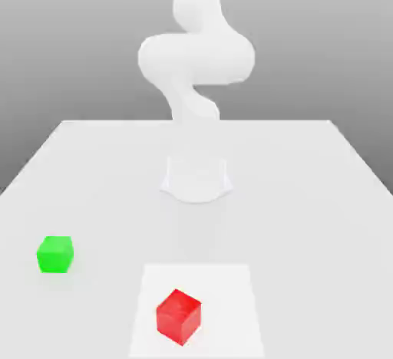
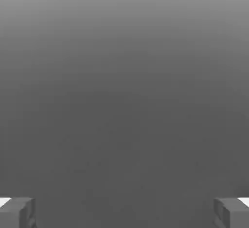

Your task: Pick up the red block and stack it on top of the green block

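Currently seeing the red block (image 1: 179,317) on the white square (image 1: 226,304), with the green block (image 1: 55,255) off it.
Looking from the exterior view, can spot the red block turned cornerwise, left of the white square's middle, and the green block on the bare desk (image 1: 307,219), well apart from the square, past its edge toward the exterior view's left and slightly farther back; behind the square, can see the white arm (image 1: 197,58) rising from its base (image 1: 196,181); in the hand view, can see the pincer (image 2: 125,212) wide open, holding nothing.
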Controlling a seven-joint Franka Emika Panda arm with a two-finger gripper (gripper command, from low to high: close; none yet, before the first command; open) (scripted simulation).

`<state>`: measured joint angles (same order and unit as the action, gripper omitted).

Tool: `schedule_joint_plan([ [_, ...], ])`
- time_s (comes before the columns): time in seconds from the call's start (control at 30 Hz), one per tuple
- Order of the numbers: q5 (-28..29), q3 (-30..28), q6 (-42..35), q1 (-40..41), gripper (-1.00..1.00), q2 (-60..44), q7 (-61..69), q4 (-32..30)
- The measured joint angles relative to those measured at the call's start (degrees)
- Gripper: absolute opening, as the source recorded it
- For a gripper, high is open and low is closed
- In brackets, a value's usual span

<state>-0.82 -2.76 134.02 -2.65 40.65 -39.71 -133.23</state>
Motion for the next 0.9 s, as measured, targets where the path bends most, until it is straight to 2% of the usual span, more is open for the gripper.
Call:
schedule_joint_plan([
  [0.3,-3.9,-9.2,8.0,-8.5,0.00,-18.9,23.1,-5.2],
  [0.53,-7.5,-12.7,14.1,-11.6,0.00,-33.5,41.0,-9.2],
  [0.67,-7.8,-12.6,17.7,-11.3,0.00,-41.5,50.1,-11.5],
  [0.8,-5.9,-12.4,21.7,-10.2,0.00,-49.1,56.7,-13.6],
  [0.9,-8.3,-9.9,26.4,-8.2,0.00,-55.1,59.7,-13.0],
])
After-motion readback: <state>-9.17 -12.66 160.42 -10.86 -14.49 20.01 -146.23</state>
